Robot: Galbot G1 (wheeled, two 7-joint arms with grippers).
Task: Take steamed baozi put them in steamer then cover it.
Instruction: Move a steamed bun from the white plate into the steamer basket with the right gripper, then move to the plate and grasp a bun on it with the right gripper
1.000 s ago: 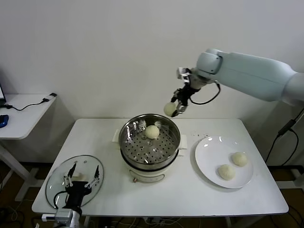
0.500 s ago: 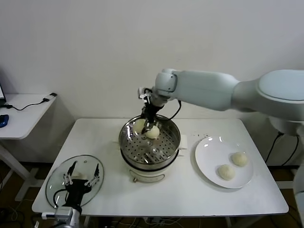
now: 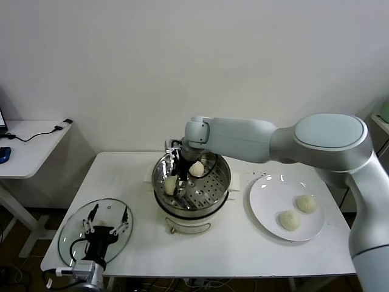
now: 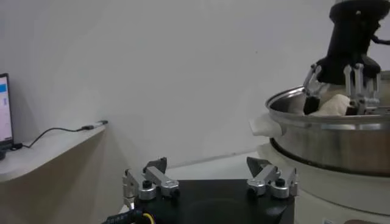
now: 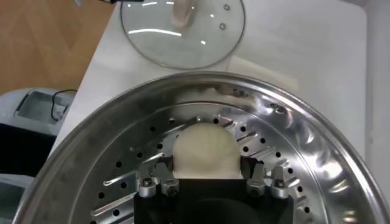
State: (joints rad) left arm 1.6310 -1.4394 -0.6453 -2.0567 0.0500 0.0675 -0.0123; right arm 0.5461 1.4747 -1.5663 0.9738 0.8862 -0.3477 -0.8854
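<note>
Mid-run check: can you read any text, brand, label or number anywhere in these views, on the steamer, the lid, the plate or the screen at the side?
None can be read.
Steamer: no lettering can be made out on its white base.
Cover: no print visible.
Plate: plain white.
Screen edge: lit, but whatever is on it is too small to read.
Right gripper, around a baozi, and left gripper: no markings legible.

The right end effector [image 3: 174, 180] reaches into the steamer [image 3: 192, 185] at its left side, releasing a baozi [image 3: 170, 184], while another baozi [image 3: 196, 168] lies at the far side.
</note>
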